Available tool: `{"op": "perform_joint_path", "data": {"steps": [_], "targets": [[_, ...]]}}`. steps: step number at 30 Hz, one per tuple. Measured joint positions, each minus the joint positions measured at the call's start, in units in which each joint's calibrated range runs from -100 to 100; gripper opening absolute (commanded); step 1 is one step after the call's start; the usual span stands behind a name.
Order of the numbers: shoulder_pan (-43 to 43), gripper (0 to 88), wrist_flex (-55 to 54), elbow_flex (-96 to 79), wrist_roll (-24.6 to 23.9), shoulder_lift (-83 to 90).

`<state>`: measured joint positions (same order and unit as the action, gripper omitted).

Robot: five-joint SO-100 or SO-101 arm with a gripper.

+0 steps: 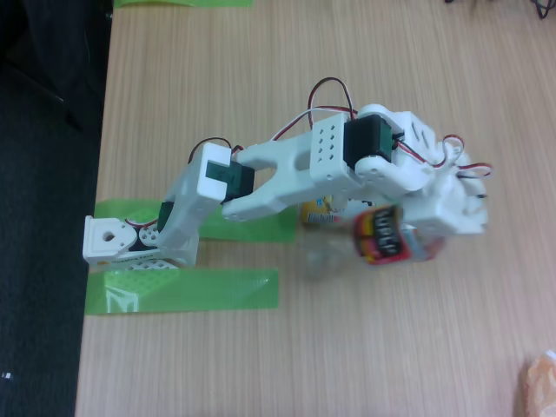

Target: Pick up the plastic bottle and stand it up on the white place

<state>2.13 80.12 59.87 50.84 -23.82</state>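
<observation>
Filling most of the fixed view is a pale wooden table (287, 347), with dark floor (39, 217) down its left side. Strips of green tape (182, 291) lie at the table's left edge, one more at the top edge, and the white base of the arm (117, 239) sits among the lower strips. The white arm (287, 165) reaches from that base toward the right, with black motors at its joints and red, white and black wires looping over it.

At the arm's far end the white gripper (430, 228) is blurred; its fingers sit around the plastic bottle (378, 236) and hold it. The bottle lies roughly sideways beneath the arm, its red, black and yellow label showing just left of the gripper and its clear body smeared out toward the left. Whether it touches the table is unclear. A yellow thing (317, 213) peeks from under the arm just beside the bottle. An orange thing (540, 382) sits at the lower right corner.
</observation>
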Motion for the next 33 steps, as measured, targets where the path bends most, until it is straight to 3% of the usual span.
{"op": "perform_joint_path", "data": {"steps": [14, 24, 33], "targets": [[-0.22, 11.9, -13.93, -0.27, 0.0, -0.25], [0.15, 11.6, -37.13, -1.9, 0.0, -8.16], [0.15, 11.6, -31.52, -1.99, 0.0, -9.43]]}}
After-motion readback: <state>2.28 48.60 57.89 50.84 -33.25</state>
